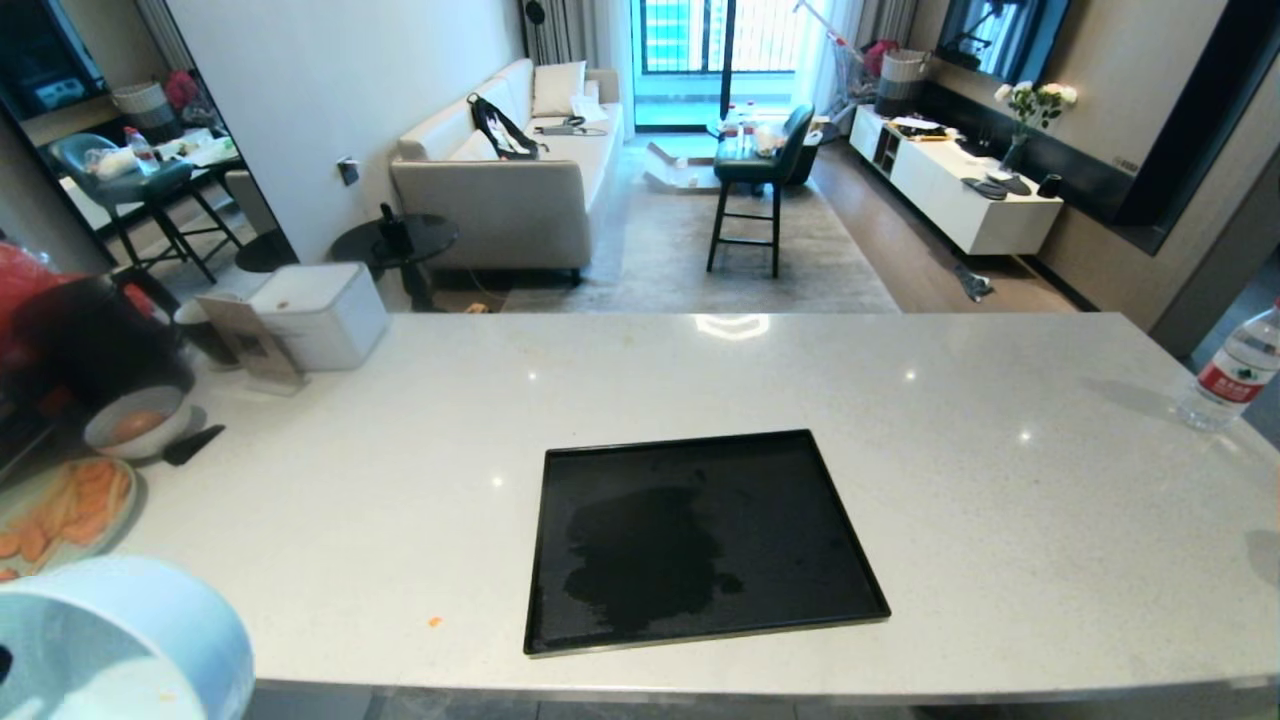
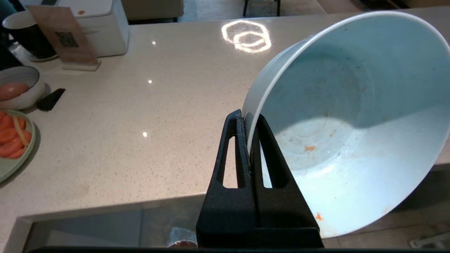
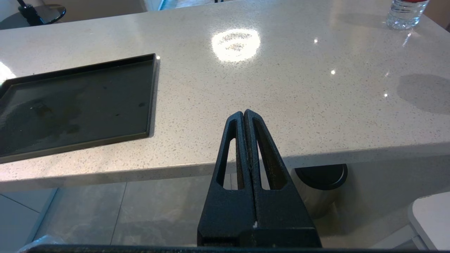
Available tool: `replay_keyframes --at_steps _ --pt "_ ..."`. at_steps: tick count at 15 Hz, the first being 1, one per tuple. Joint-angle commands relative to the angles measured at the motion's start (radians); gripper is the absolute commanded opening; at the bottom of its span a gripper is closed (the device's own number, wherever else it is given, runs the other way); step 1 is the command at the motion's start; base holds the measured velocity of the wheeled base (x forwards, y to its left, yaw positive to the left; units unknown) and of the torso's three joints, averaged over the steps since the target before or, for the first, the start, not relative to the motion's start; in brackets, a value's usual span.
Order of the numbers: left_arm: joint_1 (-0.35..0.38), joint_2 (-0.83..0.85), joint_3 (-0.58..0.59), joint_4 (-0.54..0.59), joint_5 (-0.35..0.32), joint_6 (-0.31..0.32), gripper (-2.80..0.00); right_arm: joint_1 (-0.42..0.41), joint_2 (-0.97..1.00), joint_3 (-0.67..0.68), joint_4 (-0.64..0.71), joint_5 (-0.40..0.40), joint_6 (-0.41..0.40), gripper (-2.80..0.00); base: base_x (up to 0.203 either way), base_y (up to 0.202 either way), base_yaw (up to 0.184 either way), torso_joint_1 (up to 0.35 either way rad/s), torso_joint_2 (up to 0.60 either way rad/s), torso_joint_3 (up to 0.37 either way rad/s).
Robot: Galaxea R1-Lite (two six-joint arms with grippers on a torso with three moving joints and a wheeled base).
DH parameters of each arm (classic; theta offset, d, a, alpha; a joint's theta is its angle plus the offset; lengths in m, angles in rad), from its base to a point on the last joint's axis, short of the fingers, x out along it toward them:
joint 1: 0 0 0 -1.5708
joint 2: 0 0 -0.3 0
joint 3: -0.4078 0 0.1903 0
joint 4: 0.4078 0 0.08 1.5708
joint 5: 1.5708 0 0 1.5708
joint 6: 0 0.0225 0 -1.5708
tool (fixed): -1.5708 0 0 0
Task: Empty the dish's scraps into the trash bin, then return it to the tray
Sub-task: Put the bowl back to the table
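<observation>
My left gripper (image 2: 248,117) is shut on the rim of the dish (image 2: 348,119), a glossy pale blue bowl. The dish is tilted on its side, off the counter's near edge. It holds only a few tiny orange specks. In the head view the dish (image 1: 110,640) fills the bottom left corner and the gripper is out of view. The black tray (image 1: 700,540) lies bare in the middle of the counter, well to the right of the dish. My right gripper (image 3: 244,112) is shut on nothing, parked above the counter's near edge right of the tray (image 3: 74,102). The trash bin is in view.
At the counter's left stand a grey bowl (image 1: 135,420), a green plate of orange pieces (image 1: 60,505), a card stand (image 1: 250,345) and a white box (image 1: 320,312). A water bottle (image 1: 1235,370) is far right. A black-topped steel bin (image 3: 320,186) stands under the counter.
</observation>
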Motion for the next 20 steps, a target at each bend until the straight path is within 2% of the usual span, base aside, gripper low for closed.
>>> replay_keyframes --at_steps 1,4,7,12,15,18,20 --pt "-0.018 0.192 -0.076 0.001 -0.001 0.034 -2.80 0.000 0.000 0.000 0.000 0.000 0.000 -2.80 0.000 0.000 0.000 0.000 0.00 0.000" --pt "-0.030 0.360 -0.163 0.002 -0.005 0.117 -2.80 0.000 0.000 0.000 0.000 0.000 0.000 -2.80 0.000 0.000 0.000 0.000 0.00 0.000" --pt "-0.119 0.525 -0.235 0.000 -0.001 0.155 -2.80 0.000 0.000 0.000 0.000 0.000 0.000 -2.80 0.000 0.000 0.000 0.000 0.00 0.000" --pt "-0.247 0.803 -0.327 -0.006 0.005 0.169 -2.80 0.000 0.000 0.000 0.000 0.000 0.000 -2.80 0.000 0.000 0.000 0.000 0.00 0.000" --pt "-0.286 0.981 -0.390 -0.022 0.013 0.175 -2.80 0.000 0.000 0.000 0.000 0.000 0.000 -2.80 0.000 0.000 0.000 0.000 0.00 0.000" --pt "-0.326 1.159 -0.489 -0.058 0.076 0.169 -2.80 0.000 0.000 0.000 0.000 0.000 0.000 -2.80 0.000 0.000 0.000 0.000 0.00 0.000" --pt "-0.358 1.281 -0.579 -0.074 0.112 0.141 -2.80 0.000 0.000 0.000 0.000 0.000 0.000 -2.80 0.000 0.000 0.000 0.000 0.00 0.000"
